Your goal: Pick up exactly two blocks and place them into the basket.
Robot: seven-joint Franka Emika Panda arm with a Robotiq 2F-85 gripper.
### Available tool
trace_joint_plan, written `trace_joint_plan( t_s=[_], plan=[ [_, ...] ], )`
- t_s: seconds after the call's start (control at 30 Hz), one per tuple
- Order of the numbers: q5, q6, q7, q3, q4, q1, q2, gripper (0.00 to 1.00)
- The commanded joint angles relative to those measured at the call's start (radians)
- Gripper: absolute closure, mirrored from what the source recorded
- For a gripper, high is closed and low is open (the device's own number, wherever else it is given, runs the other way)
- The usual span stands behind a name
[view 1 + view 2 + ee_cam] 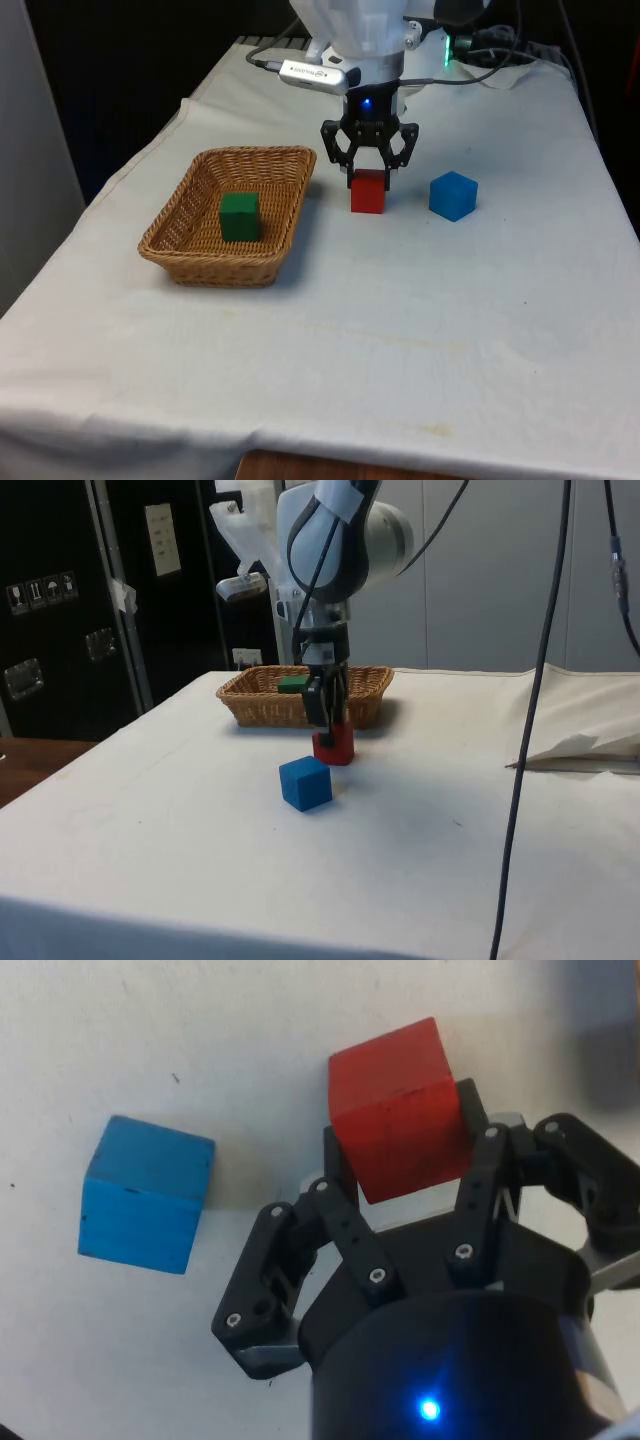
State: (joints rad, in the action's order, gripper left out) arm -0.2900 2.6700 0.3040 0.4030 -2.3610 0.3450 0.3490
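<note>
Nearest us in the front view we note bare white cloth on the surface (330,350), then the wicker basket (190,255) toward the front view's left, with a green block (240,216) resting inside it. Beyond, just beside the basket's far corner, the red block (368,191) sits on the cloth, with the blue block (453,195) near it, apart, on the front view's right. We find the pincer (369,172) lowered over the red block, fingers (345,1165) parted and set along its two sides; whether they press it, we cannot tell.
</note>
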Motion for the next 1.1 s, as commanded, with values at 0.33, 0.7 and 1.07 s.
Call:
trace_joint_plan(
  t_s=[0.33,0.7,1.07],
  plan=[
    [0.006,0.004,-0.006,0.005,-0.001,0.003,-0.002,1.00],
    [0.045,-0.047,-0.021,0.039,-0.018,0.007,-0.098,1.00],
    [0.085,-0.088,-0.010,0.077,0.005,-0.001,-0.144,1.00]
  ],
)
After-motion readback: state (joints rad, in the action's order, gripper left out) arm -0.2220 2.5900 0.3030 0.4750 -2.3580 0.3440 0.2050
